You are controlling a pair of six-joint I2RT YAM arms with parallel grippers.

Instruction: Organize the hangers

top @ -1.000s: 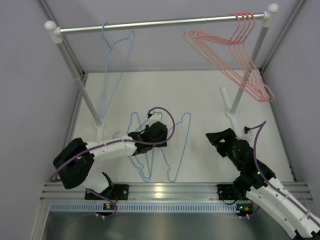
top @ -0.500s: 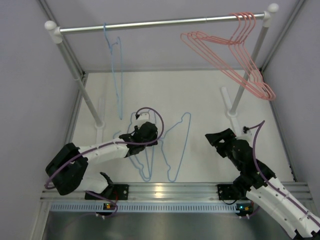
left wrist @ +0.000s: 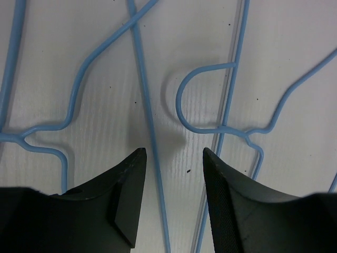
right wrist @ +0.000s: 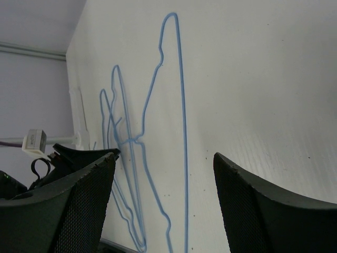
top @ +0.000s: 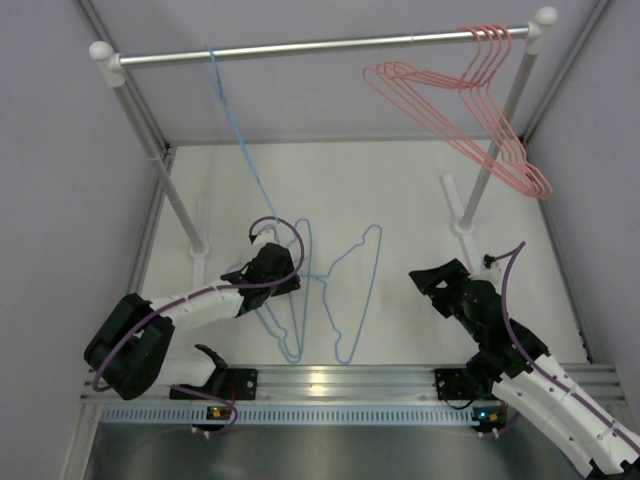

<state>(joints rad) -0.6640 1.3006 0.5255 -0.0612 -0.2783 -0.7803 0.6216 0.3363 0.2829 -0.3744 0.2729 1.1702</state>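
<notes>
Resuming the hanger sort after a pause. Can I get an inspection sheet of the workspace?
Surface: white table, a few dark specks.
Job's things: several blue hangers lie overlapped on the table; one blue hanger hangs on the silver rail at left; four pink hangers hang at right.
Clutter: nothing seen.
Grippers: left gripper open, straddling a blue wire on the table; right gripper open, empty.
Cables: a purple cable loops off each arm.
Surroundings: pale walls; white posts carry the rail.
</notes>
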